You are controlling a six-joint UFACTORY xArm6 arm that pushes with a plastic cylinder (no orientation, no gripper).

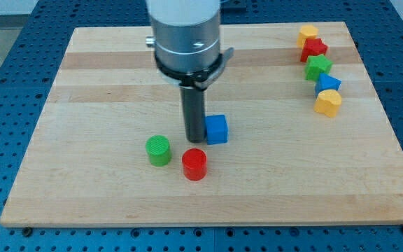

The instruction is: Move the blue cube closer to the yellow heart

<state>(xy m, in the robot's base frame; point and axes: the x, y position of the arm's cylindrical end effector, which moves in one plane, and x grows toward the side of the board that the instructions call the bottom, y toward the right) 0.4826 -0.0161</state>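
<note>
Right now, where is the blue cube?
The blue cube sits near the middle of the board, right beside my tip on the view's right. The red cylinder and green cylinder are just below it to the left.

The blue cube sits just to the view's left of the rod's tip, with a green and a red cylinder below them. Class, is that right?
Not quite. The camera view shows the blue cube just to the view's right of my tip, not its left. The green cylinder and red cylinder do sit below them.
</note>
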